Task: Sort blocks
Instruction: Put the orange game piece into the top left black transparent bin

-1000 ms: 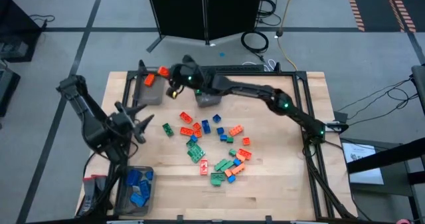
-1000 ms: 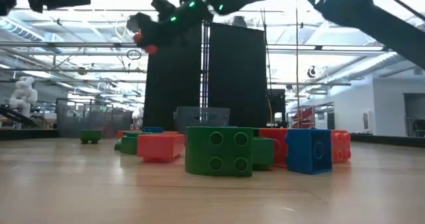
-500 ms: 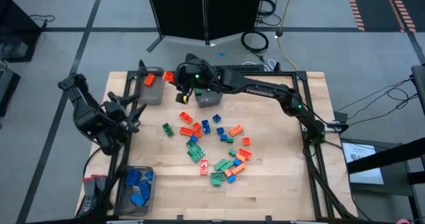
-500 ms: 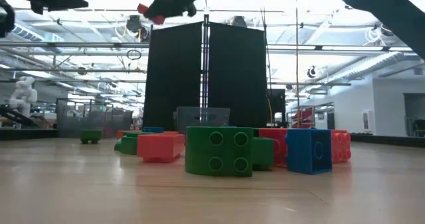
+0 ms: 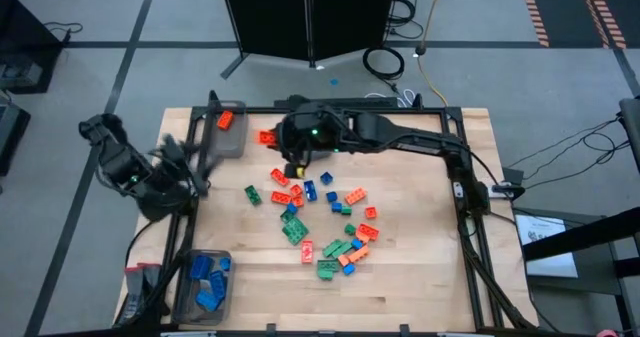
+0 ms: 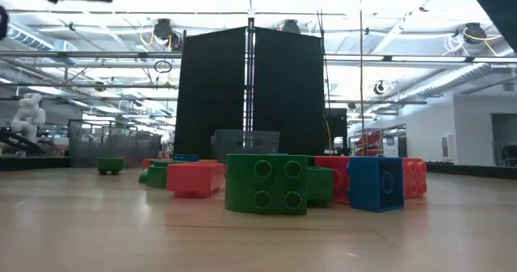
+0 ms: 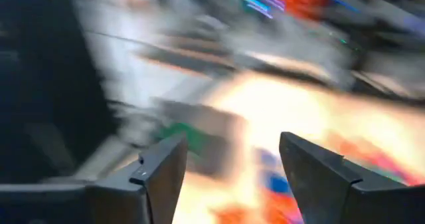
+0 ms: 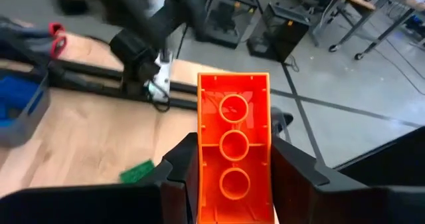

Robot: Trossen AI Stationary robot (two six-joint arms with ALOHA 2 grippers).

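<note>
Orange, green and blue blocks [image 5: 320, 222] lie scattered on the middle of the wooden table. My right gripper [image 5: 285, 142] hangs above the pile's far edge, shut on an orange block [image 8: 234, 144]. That block shows as an orange spot [image 5: 267, 137] in the high view. My left gripper [image 5: 185, 162] is at the table's left edge, raised and open, with nothing between its fingers [image 7: 163, 177]. My right gripper pinches the orange block's two long sides [image 8: 199, 164] between its two fingers. The block sticks out forward past the fingertips, with its hollow underside and three round tubes toward the wrist camera. It is lifted clear of the table.
A dark bin [image 5: 225, 137] at the far left holds one orange block [image 5: 224, 119]. A second bin [image 5: 205, 282] at the near left holds blue blocks. A black metal frame [image 5: 460, 177] runs along the table's edges.
My right gripper has risen and moved from beside the far-left bin toward the table's right and near edges, carrying the orange block; it has left the top of the low view. My left gripper has stayed roughly in place.
</note>
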